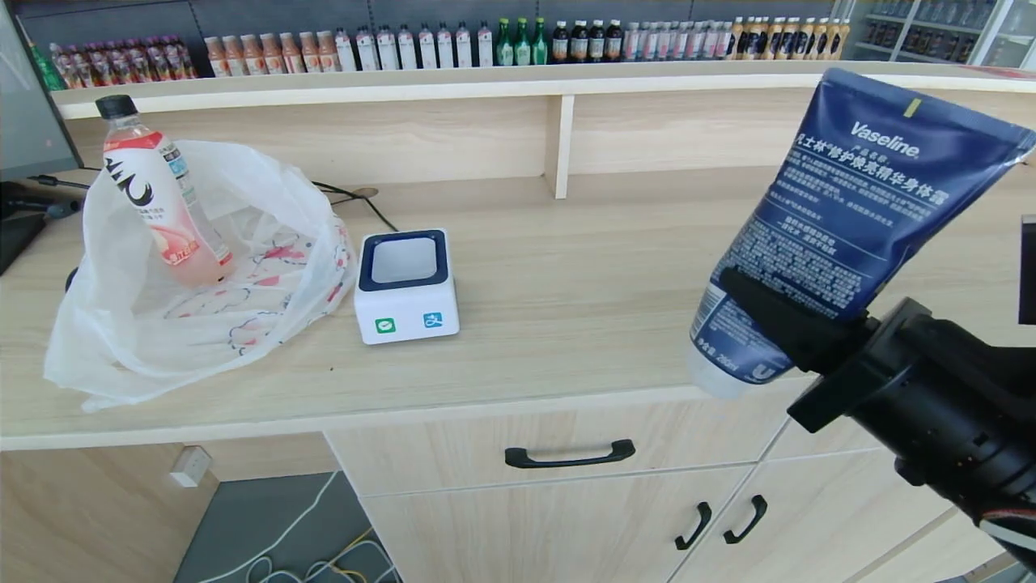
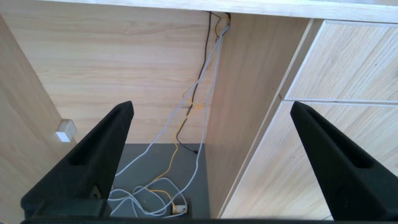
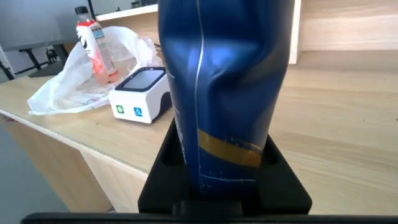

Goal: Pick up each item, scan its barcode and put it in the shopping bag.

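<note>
Under the counter's front edge, the left gripper (image 2: pixel 211 109) hangs with its jaws spread wide, holding nothing and facing loose cables (image 2: pixel 205 81). Over the counter's (image 1: pixel 566 324) front edge, toward its right end, the right gripper (image 1: pixel 773 316) is clamped on the cap end of a blue lotion tube (image 1: pixel 858 210), which is held tilted in the air with its crimped end up. Farther in, left of the middle, sits the white barcode scanner (image 1: pixel 405 283). Just beside it, near the left edge, the shopping bag (image 1: pixel 113 340) lies open with a pink drink bottle (image 1: pixel 158 194) leaning inside.
</note>
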Controlling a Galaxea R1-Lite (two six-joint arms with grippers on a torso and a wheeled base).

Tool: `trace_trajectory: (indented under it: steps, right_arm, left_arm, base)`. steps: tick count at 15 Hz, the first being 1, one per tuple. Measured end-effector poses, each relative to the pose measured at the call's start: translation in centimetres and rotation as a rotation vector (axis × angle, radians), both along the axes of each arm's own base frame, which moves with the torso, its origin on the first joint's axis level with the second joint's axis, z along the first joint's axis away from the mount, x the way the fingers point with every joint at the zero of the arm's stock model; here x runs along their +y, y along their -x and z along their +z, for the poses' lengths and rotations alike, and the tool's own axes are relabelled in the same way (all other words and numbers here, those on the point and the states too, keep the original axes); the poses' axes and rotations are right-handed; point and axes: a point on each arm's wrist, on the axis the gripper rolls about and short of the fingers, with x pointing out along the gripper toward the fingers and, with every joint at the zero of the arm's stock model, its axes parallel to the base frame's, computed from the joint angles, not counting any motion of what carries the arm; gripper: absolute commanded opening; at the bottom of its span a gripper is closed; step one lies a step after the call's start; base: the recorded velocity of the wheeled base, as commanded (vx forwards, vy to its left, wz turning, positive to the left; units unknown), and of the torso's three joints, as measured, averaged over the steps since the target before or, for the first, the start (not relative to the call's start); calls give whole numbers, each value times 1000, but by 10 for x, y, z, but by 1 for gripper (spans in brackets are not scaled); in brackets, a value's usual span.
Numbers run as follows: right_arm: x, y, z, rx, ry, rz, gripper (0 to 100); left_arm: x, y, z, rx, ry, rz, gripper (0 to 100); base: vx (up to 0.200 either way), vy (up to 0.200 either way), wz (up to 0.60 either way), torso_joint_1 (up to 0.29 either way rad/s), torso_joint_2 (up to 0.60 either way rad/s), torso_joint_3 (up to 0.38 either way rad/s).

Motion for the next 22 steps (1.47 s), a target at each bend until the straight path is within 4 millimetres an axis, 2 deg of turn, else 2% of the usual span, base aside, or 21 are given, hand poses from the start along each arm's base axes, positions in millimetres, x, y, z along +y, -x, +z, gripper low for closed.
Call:
trace_trajectory:
  steps: [4, 6, 9, 13, 19, 22]
  right_arm:
    - [10, -16, 9, -92, 28, -76, 0]
    - [14, -22, 9, -137, 21, -111, 0]
    - [18, -33, 6, -114, 7, -203, 0]
    - [18, -36, 2, -105, 26, -242, 0]
    - [13, -39, 6, -121, 30, -286, 0]
    - [5, -42, 12, -111, -9, -390, 0]
  left_arm:
    - [0, 0, 0, 0, 0, 0, 100]
    - [0, 0, 0, 0, 0, 0, 100]
    - [0, 0, 0, 0, 0, 0, 100]
    - [0, 0, 0, 0, -1, 0, 100]
    - [0, 0, 0, 0, 3, -1, 100]
    - [0, 0, 0, 0, 3, 0, 100]
  base:
    - [0, 0, 0, 0, 0, 0]
    - [-200, 0, 0, 2, 5, -2]
    - [-67, 0, 0, 6, 2, 1]
    - [0, 0, 0, 0, 0, 0]
    - [0, 200, 0, 4, 3, 2]
    - [0, 200, 0, -4, 1, 2]
